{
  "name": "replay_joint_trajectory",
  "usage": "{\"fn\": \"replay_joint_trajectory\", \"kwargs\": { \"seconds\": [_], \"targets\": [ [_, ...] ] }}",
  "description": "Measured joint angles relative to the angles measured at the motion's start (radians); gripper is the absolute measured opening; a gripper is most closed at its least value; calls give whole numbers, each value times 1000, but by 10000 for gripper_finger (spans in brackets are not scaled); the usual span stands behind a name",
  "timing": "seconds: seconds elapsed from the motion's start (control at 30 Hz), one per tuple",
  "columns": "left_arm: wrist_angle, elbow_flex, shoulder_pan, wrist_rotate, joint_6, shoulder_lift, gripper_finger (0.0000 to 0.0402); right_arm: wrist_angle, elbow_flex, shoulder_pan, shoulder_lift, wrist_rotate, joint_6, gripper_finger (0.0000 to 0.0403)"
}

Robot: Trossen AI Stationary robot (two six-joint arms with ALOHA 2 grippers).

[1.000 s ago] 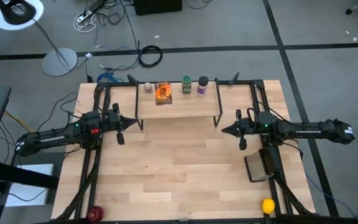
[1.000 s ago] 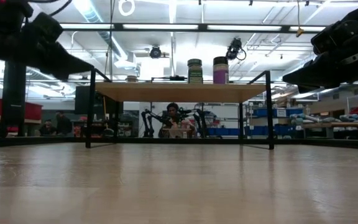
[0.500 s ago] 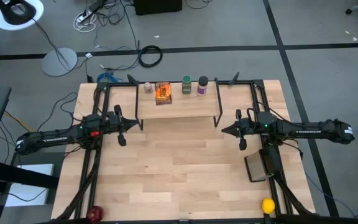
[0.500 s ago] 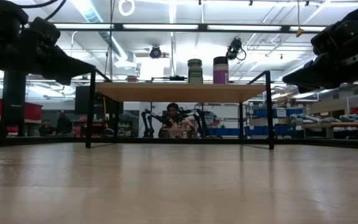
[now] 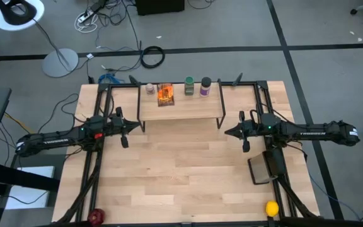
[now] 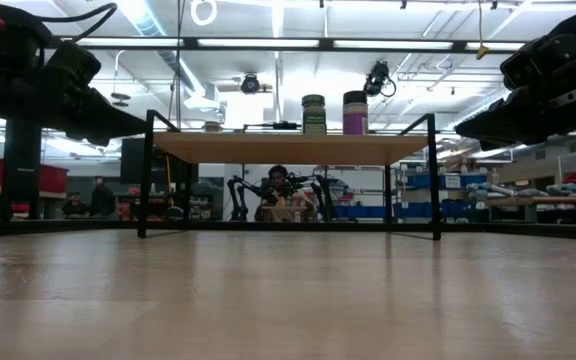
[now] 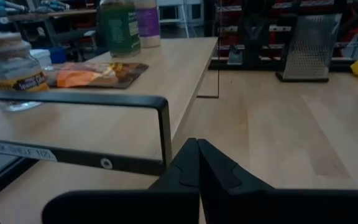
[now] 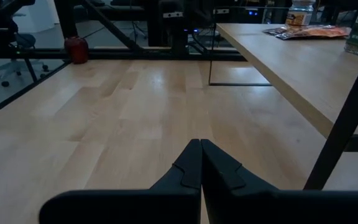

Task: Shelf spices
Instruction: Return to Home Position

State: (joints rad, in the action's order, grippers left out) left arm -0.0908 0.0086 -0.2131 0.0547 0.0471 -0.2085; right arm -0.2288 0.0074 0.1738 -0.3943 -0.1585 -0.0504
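Overall light: bright and even, cast from overhead.
Source: ceiling strip lights (image 6: 268, 43), seen in the low view.
Glare: pale sheen spread across the tabletop (image 6: 288, 300).
Shadows: soft; shelf (image 6: 288, 148) underside shaded.
Backlighting: left arm (image 6: 28, 70) and right arm (image 6: 553, 75) reduced to dark silhouettes.

Dark slim arms (image 5: 49, 140), pointed black claws (image 7: 197, 144)

Matt wooden shelf (image 5: 180, 108), black metal legs (image 6: 145, 175)

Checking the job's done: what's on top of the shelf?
On the shelf: a small clear jar, a flat orange packet, a green-lidded jar and a purple-labelled jar. Nothing covers them from above.
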Motion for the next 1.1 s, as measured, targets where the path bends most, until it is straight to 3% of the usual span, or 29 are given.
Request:
{"fn": "replay_joint_trajectory", "kwargs": {
  "seconds": [0.37, 0.8, 1.1],
  "targets": [
    [-27, 0, 0, 0, 13, 1, 1, 3, 3, 0, 30, 37, -67, 0],
    [42, 0, 0, 22, 28, 110, 1, 206, 6, 0, 282, 35, -82, 0],
    [80, 0, -1, 22, 40, 199, 0, 220, 9, 0, 391, 42, -83, 0]
  ]
}}
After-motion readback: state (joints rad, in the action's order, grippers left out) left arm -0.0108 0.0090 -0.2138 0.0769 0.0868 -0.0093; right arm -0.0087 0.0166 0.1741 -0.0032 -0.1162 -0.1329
